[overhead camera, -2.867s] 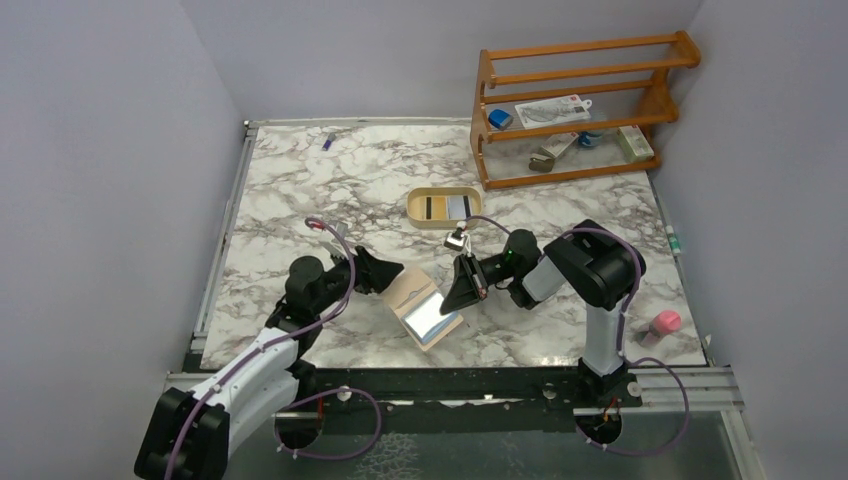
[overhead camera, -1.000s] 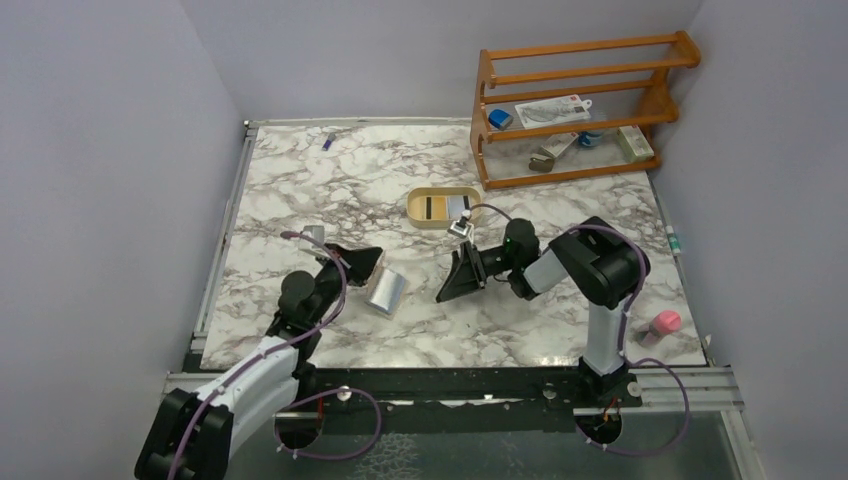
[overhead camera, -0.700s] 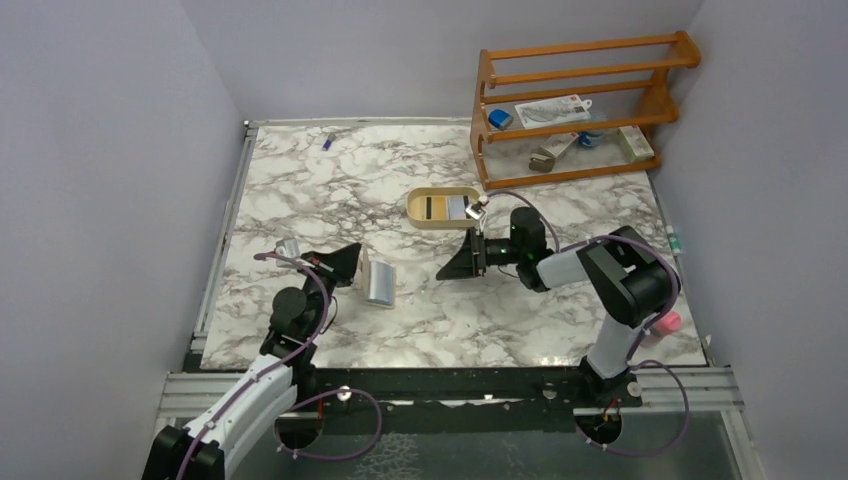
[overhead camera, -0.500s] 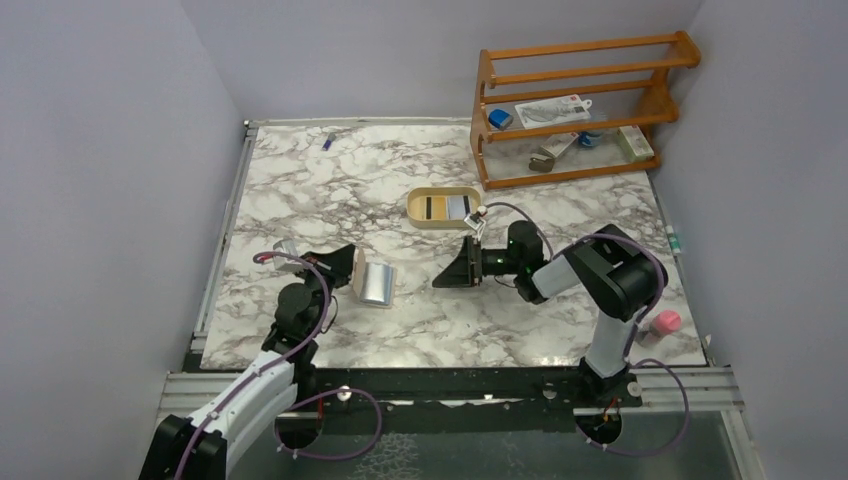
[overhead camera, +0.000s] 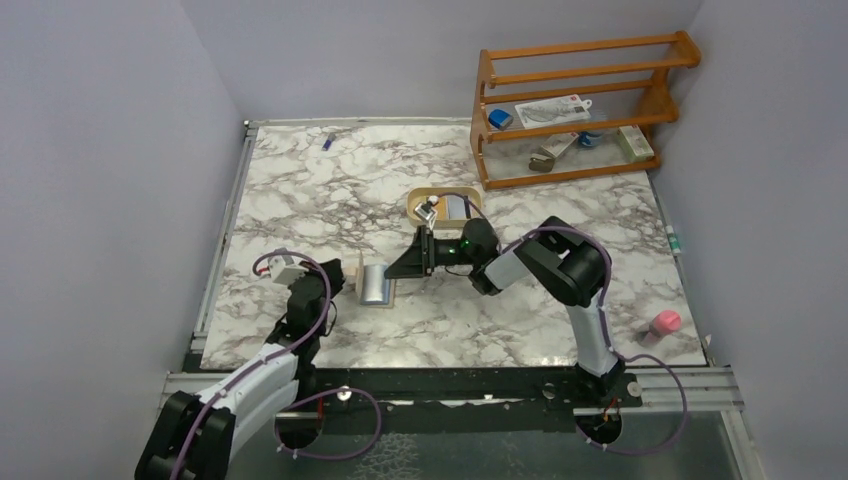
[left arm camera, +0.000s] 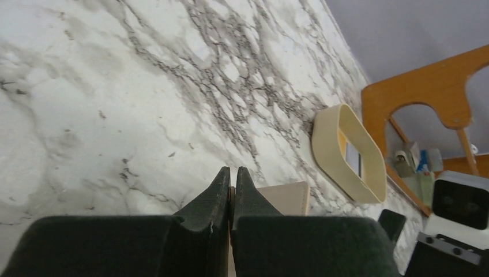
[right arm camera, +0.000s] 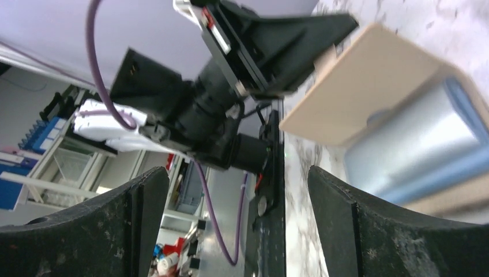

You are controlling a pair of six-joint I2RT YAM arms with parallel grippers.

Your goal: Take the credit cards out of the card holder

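Nearby, beyond the card holder [left arm camera: 286, 198], lies a tan tray [left arm camera: 319, 137].

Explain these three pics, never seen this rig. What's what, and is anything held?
Two robot arms are bolted at the near edge of a marble table. The wide picture comes from a fixed camera above and behind them. The other two come from a camera on each wrist, looking out past that arm's own fingers.

The left gripper is pinched shut on a flap of the card holder, a tan wallet that is open. A pale blue card shows inside it. The right gripper is open, holds nothing and faces the wallet from close by.

Also on the table are an oval tan tray with something inside, a wooden rack of small items at the far right, and a small pink thing at the near right.
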